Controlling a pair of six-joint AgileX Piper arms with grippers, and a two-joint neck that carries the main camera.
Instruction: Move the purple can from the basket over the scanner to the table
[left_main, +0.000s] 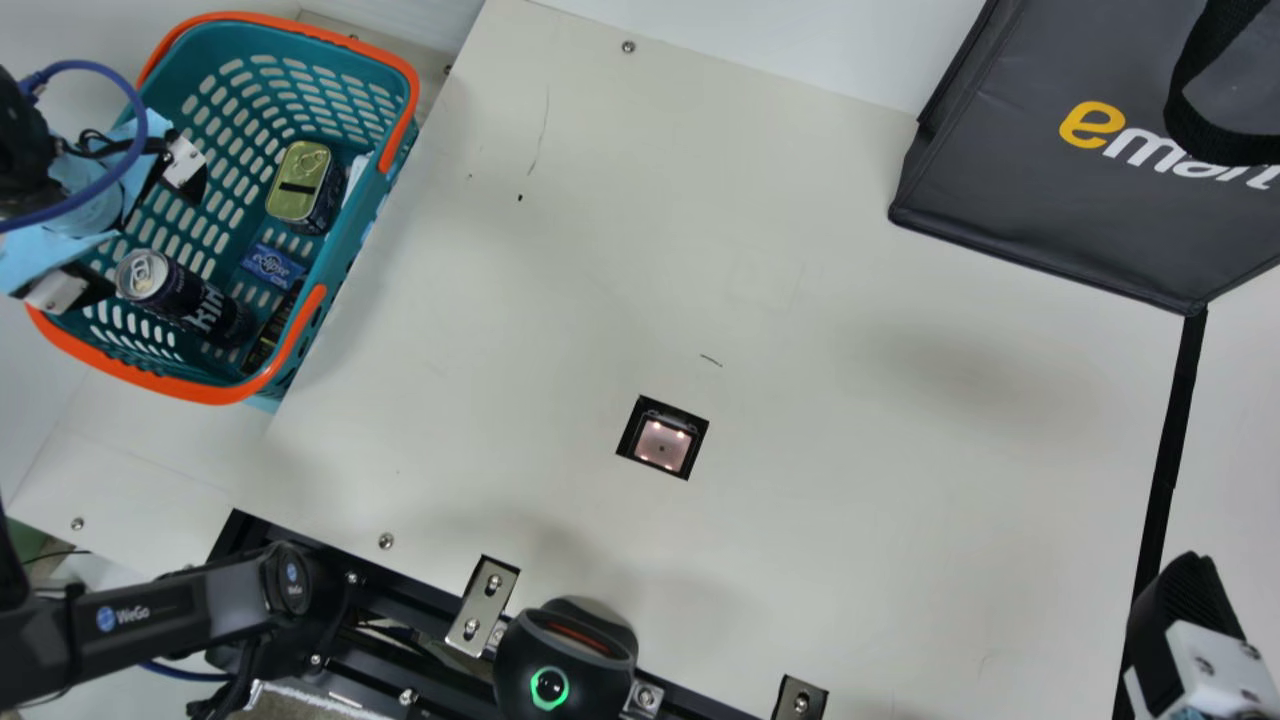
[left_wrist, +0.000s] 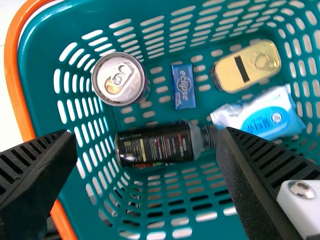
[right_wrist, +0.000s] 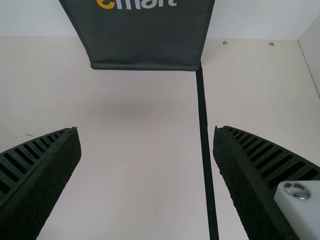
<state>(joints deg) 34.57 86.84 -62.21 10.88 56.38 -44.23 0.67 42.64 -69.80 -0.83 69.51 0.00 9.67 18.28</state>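
My left gripper (left_main: 145, 238) is over the basket (left_main: 215, 393) at the main view's left, fingers wide apart. The dark purple can (left_main: 205, 300) stands slightly tilted inside, near the lower finger. In the left wrist view, the can's silver top (left_wrist: 119, 80) faces the camera, beyond the open left gripper (left_wrist: 146, 134), with nothing between the fingers. A scanner window (left_main: 662, 440), lit, is set into the table (left_main: 800, 300). My right gripper (left_main: 1185, 610) is at the main view's lower right corner; the right wrist view has the right gripper (right_wrist: 146, 131) open over bare tabletop.
The basket also holds a gold-lidded tin (left_wrist: 248, 66), a blue eclipse pack (left_wrist: 183, 86), a dark bottle (left_wrist: 155, 144) and a white-blue packet (left_wrist: 262, 114). A dark bag (left_main: 1050, 190) stands at the back right. A black device (left_main: 565, 655) sits at the front edge.
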